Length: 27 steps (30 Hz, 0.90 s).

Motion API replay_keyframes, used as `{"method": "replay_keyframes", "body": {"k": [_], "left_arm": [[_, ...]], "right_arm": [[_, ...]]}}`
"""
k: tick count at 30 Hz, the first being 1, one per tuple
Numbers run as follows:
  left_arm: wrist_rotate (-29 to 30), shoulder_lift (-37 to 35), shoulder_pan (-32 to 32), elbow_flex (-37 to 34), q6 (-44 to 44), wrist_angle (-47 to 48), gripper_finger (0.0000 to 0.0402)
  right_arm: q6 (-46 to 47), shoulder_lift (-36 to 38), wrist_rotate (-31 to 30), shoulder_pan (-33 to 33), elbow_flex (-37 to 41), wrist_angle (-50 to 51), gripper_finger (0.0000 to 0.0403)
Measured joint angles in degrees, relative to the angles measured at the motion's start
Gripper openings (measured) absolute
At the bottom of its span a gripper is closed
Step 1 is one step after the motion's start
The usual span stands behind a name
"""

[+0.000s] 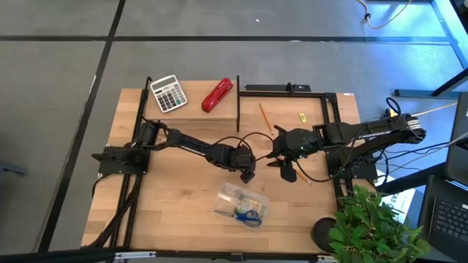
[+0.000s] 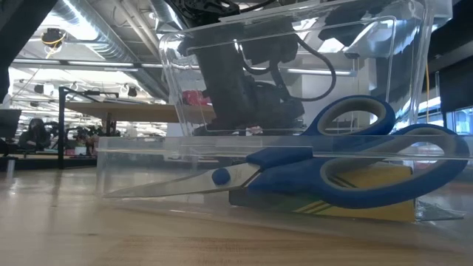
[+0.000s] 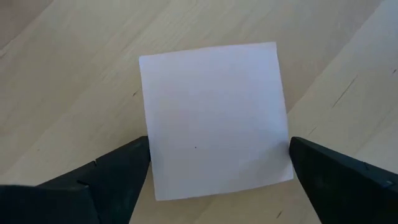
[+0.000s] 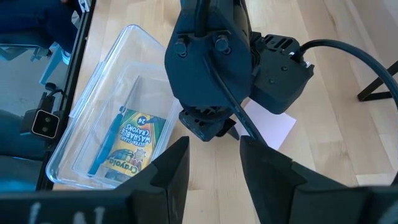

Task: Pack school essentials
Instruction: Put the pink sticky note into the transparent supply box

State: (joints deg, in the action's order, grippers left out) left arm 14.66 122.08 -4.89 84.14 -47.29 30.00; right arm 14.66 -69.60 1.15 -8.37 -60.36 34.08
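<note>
At frame centre, the left claw (image 3: pixel 211 177) hovered wide open astride the pale sticky-note pad (image 3: pixel 214 118), flat on the worktop (image 3: pixel 62 74). Its thinness risked a slipped pinch. The right claw (image 4: pixel 214 168), half-open, held nothing.

My left gripper (image 4: pixel 208 127) hides part of the sticky-note pad (image 4: pixel 273 127). Beside the pad, the clear box (image 2: pixel 295 74) is cut off, and the scissors (image 2: pixel 332 166) partly cover the crayon pack (image 2: pixel 355 196).

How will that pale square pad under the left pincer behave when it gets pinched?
The sticky-note pad lies flat on the table, so its edges look hard to catch. It seems thin and light, likely sliding or flexing between the left pincer fingers.
</note>
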Motion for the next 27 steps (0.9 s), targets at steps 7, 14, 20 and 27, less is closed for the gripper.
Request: {"method": "replay_keyframes", "body": {"k": [7, 14, 20, 27], "left_arm": [[-0.2, 0.1, 0.0, 0.0, -0.1, -0.2, 0.0354], [-0.2, 0.1, 0.0, 0.0, 0.0, 0.1, 0.0351], [-0.6, 0.1, 0.0, 0.0, 0.3, 0.4, 0.0348], [-0.7, 0.1, 0.0, 0.0, -0.1, 0.6, 0.0335]], "right_arm": [[0.0, 0.0, 0.0, 0.0, 0.0, 0.0, 0.0145], [-0.1, 0.0, 0.0, 0.0, 0.0, 0.0, 0.0145], [-0.1, 0.0, 0.0, 0.0, 0.0, 0.0, 0.0145], [0.0, 0.0, 0.0, 0.0, 0.0, 0.0, 0.0145]]}}
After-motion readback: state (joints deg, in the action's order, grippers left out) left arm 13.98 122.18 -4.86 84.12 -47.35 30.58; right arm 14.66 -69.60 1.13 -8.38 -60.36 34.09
